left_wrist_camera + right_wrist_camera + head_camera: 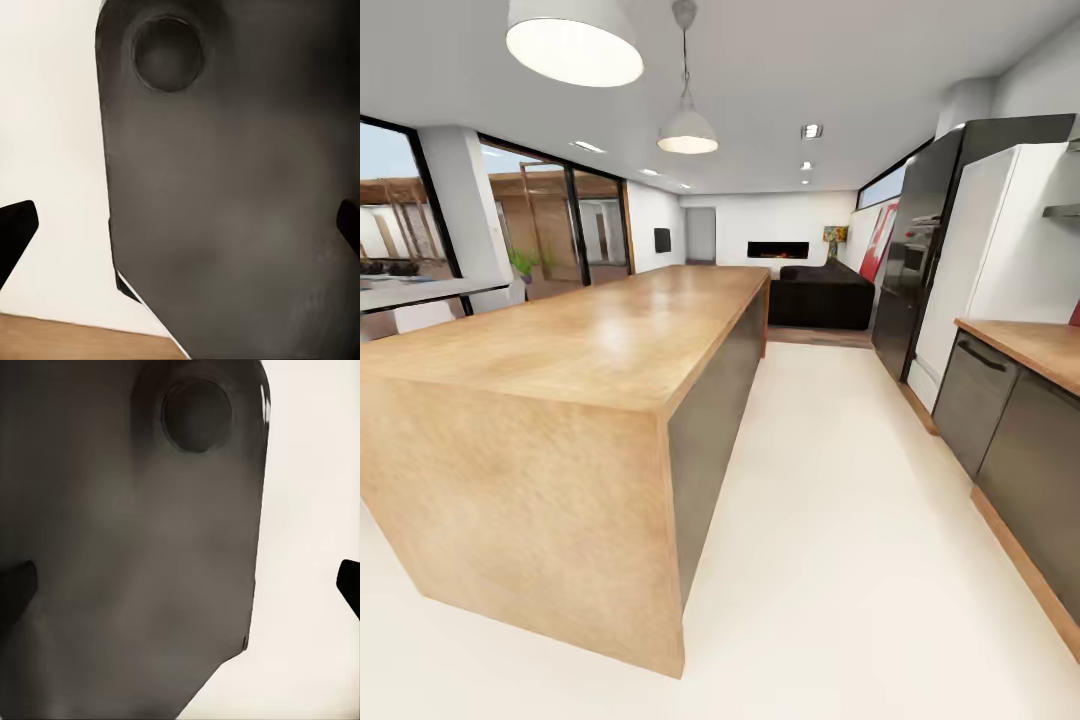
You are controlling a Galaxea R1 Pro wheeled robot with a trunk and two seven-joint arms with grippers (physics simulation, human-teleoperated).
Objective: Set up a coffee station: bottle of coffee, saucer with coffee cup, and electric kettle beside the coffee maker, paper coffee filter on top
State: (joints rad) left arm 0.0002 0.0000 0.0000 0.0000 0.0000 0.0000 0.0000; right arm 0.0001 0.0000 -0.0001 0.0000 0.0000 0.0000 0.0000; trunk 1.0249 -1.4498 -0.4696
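Wooden island surface [610,340] at left, pale floor [840,560] mid, dark cabinets [1010,440] and fridge [920,260] at right in head view. Left hand [180,225] and right hand [180,585] spread wide, empty, a dark robot panel [240,187] beyond each.

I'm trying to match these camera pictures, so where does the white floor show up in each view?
Head view: the white floor runs between the wooden island and the dark cabinets.
Left wrist view: pale floor beside the dark panel.
Right wrist view: pale floor beside that panel.
Shared landmark: the floor itself.
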